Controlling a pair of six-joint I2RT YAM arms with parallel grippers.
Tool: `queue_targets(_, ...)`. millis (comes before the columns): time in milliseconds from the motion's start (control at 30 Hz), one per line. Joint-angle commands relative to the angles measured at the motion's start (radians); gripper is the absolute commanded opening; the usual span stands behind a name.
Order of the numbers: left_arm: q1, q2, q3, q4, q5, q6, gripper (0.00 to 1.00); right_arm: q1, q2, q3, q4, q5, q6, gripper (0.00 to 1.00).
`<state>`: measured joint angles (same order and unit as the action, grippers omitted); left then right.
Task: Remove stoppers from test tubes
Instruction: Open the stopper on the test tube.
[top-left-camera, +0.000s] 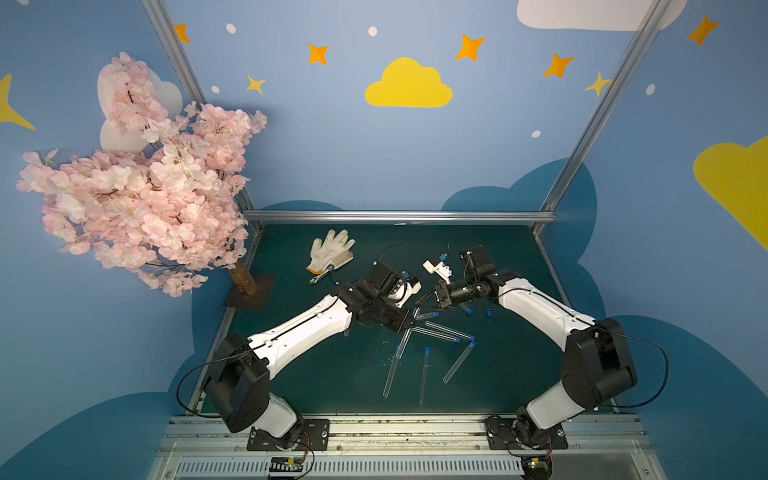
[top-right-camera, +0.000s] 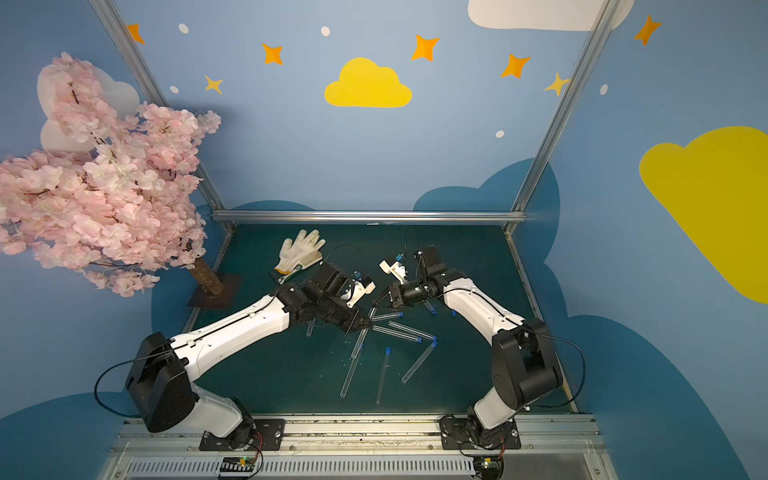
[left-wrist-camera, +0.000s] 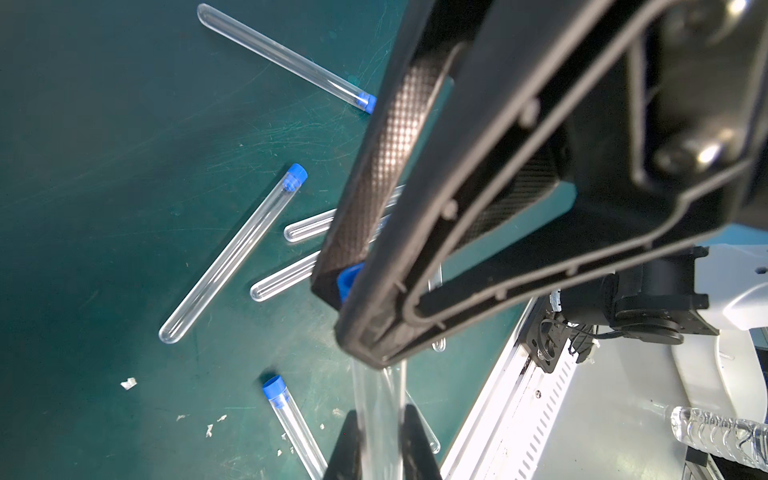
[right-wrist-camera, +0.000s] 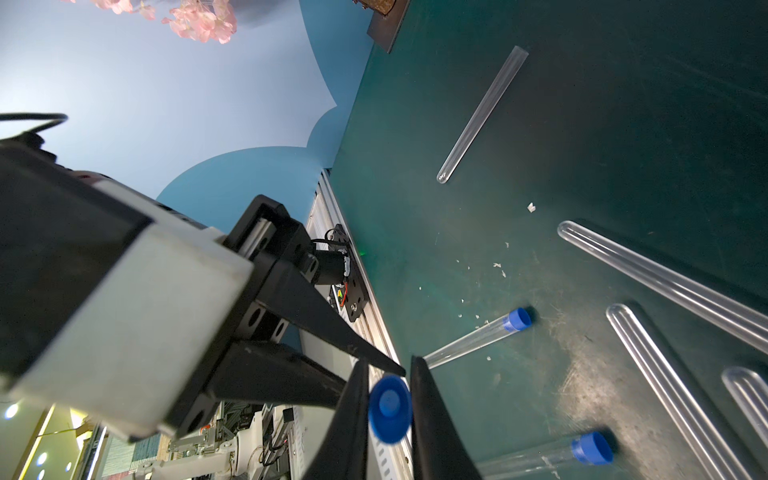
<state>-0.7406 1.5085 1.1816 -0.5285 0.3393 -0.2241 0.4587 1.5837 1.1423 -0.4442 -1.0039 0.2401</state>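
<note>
Gripping long clear transparent test tube (left-wrist-camera: 380, 399), left end effector (left-wrist-camera: 380, 419) clamped; right end effector (right-wrist-camera: 388, 370) pinching its small bright-blue plastic stopper (right-wrist-camera: 390, 409) above green table (top-left-camera: 311, 374).

Left fingers (left-wrist-camera: 345, 451) clamped, right fingers (right-wrist-camera: 434, 424) clamped

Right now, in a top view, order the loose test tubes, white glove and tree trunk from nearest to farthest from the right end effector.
1. loose test tubes: lying just robot-side of the right end effector.
2. white glove: back left.
3. tree trunk: far left edge.
</note>
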Motion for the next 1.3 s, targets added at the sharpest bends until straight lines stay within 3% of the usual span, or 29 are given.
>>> queue_targets(0,-0.002,-0.026,-0.013,-0.003,0.004,0.016,0.03,0.0,0.0,0.016,0.024,-0.015,0.005,0.14)
queue_targets(467,0.003,-0.025,-0.054,-0.013,-0.023,0.036,0.03,-0.036,-0.029,0.007,0.079,-0.029,0.057,0.0)
queue_targets(633,0.004,-0.027,-0.068,-0.008,-0.025,0.034,0.03,-0.04,-0.033,0.014,0.067,-0.019,0.048,0.0)
queue_targets(933,0.016,-0.028,-0.089,-0.009,-0.026,0.028,0.03,-0.038,-0.025,0.076,-0.136,0.116,-0.085,0.0)
queue_targets(1267,0.033,-0.031,-0.093,-0.018,-0.025,0.038,0.03,-0.046,-0.034,0.084,-0.122,0.124,-0.068,0.0)
